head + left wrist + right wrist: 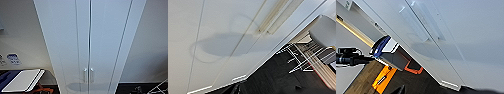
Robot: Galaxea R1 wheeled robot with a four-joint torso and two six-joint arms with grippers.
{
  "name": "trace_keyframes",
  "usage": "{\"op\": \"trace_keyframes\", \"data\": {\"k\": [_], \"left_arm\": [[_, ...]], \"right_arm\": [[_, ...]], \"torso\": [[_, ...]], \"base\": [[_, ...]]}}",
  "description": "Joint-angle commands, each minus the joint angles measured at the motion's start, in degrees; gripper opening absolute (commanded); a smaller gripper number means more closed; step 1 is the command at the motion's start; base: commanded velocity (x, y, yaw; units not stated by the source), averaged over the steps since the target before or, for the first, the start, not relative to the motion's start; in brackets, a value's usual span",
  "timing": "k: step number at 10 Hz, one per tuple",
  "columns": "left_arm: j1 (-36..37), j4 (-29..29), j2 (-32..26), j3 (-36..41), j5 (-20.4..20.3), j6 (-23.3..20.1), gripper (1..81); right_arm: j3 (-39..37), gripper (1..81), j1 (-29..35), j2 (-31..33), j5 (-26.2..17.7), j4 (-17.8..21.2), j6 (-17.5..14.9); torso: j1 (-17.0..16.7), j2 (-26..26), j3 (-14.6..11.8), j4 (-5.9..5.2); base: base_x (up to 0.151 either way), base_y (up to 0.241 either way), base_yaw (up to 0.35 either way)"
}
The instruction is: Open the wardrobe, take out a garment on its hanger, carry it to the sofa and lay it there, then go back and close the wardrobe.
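Observation:
The wardrobe (87, 37) stands straight ahead and close, tall and white, with both slim doors shut. Its two small vertical handles (88, 75) sit side by side at the centre seam, low in the head view. Those handles (274, 16) also appear in the left wrist view, and the handles (419, 23) appear large in the right wrist view. A soft shadow lies on the doors (225, 45) below them. A dark tip at the edge of each wrist view may belong to my left gripper (235, 89) and my right gripper (399, 90). The garment, hanger and sofa are hidden.
A white-topped, dark-sided stand (23, 80) is to the wardrobe's left, with an orange item (42, 88) beside it on the dark floor. A white chair on wire legs (323, 30) stands to the right. My black left arm with its wrist camera is further left.

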State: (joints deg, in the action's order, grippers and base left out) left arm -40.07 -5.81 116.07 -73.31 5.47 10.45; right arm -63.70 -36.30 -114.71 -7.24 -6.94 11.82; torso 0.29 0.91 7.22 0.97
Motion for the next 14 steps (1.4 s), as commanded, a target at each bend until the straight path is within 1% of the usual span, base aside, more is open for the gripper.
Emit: {"op": "trace_keyframes", "data": {"k": [1, 4, 5, 8, 11, 12, 13, 14], "left_arm": [[14.26, -0.07, 1.71, -0.95, 8.33, 3.7, 81.1], [17.43, 0.01, 6.98, -5.08, 8.94, 5.46, 81.1], [18.05, -0.07, 8.47, -6.65, 8.94, 6.33, 81.1], [19.72, -0.07, 12.26, -10.44, 9.03, 7.75, 81.1], [20.07, 0.45, 15.43, -14.57, 9.02, 8.1, 81.1], [20.16, 0.37, 16.57, -15.46, 9.03, 8.1, 81.1], [20.33, -0.34, 17.8, -16.16, 9.56, 8.1, 81.1], [20.77, -1.47, 19.46, -16.6, 10.86, 8.09, 81.1]], "right_arm": [[-0.27, 81.1, 11.28, -1.51, -4.71, 1.14, 3.81], [-3.43, 81.1, 14.62, -6.16, -6.47, 1.14, 5.57], [-5.0, 81.1, 15.24, -7.9, -6.47, 1.14, 6.27], [-11.95, 81.1, 17.61, -15.73, -7.34, 1.14, 8.56], [-18.55, 81.1, 19.38, -22.86, -9.28, 1.14, 8.83], [-19.88, 81.1, 20.08, -24.45, -10.51, 0.7, 8.83], [-21.55, 81.1, 21.13, -26.12, -12.53, -0.71, 8.65], [-22.25, 81.1, 22.18, -27.95, -16.37, -4.12, 8.74]], "torso": [[0.0, 0.0, 0.0, 0.0], [0.02, -0.05, 0.05, 0.0], [0.05, -0.05, 0.05, 0.0], [0.09, -0.11, 0.09, 0.0], [0.13, -0.13, 0.11, 0.0], [0.15, -0.13, 0.13, 0.0], [0.15, -0.13, 0.13, 0.0], [0.15, -0.15, 0.15, 0.0]], "base": [[0.0, 0.0, 0.0], [0.0, 0.0, 0.0], [0.0, 0.0, 0.0], [0.0, 0.0, 0.0], [0.0, 0.0, 0.0], [0.0, 0.0, 0.0], [0.0, 0.0, 0.0], [0.0, 0.0, 0.0]]}}
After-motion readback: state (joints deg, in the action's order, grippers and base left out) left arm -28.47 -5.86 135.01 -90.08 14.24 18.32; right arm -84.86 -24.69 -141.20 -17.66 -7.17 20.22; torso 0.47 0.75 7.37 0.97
